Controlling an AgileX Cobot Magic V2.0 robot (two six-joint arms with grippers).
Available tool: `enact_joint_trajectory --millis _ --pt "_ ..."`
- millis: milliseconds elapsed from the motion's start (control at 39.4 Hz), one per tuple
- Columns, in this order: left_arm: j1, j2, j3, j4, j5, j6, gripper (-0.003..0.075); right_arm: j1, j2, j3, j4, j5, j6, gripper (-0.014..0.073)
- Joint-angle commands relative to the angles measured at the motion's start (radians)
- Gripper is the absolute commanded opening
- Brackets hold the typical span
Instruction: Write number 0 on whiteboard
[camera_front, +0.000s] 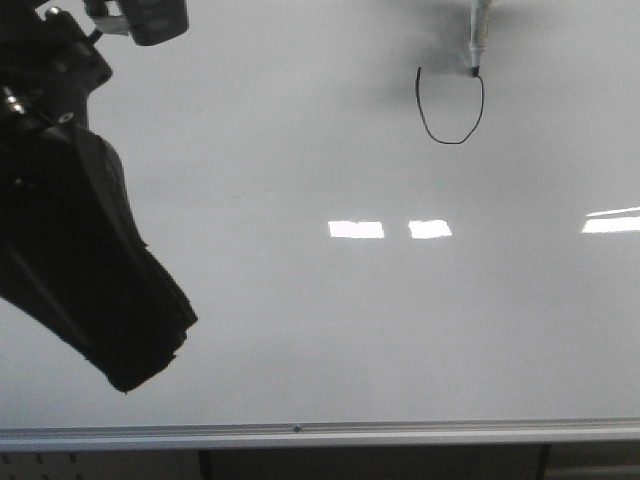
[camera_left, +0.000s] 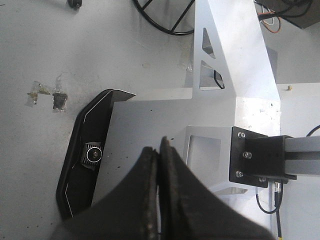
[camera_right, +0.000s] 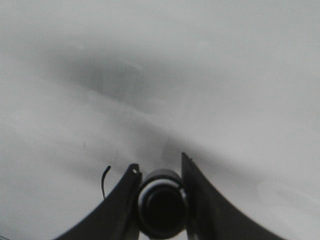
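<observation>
Overhead, right end effector (camera_right: 160, 200) clamped around marker (camera_front: 478, 35), tip on unfinished number 0 (camera_front: 452, 108); left end effector (camera_left: 160, 192) closed, empty.

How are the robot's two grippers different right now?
The right gripper is clamped around a marker, its tip on the whiteboard at the unfinished number 0. The left gripper is shut on nothing, away from the board. Both have dark fingers.
</observation>
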Motion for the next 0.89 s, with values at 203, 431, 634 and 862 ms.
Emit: enact_joint_trajectory --millis 203,431,634,862 --pt "-0.008 -0.031 -0.029 -0.063 0.052 0.002 -0.0020 0.069 -0.044 -0.036 -0.012 -0.153 0.006 -0.0058" --pt "-0.008 -0.031 -0.029 -0.063 0.052 0.002 -0.0020 0.079 -0.056 -0.037 0.122 -0.046 -0.011 -0.0061" --pt "-0.008 -0.031 -0.029 -0.063 0.052 0.002 -0.0020 0.077 -0.101 -0.063 0.259 0.110 -0.076 -0.0061" --pt "-0.008 -0.031 -0.029 -0.095 0.051 0.002 -0.0019 0.077 -0.135 -0.058 0.351 0.234 -0.102 -0.0061"
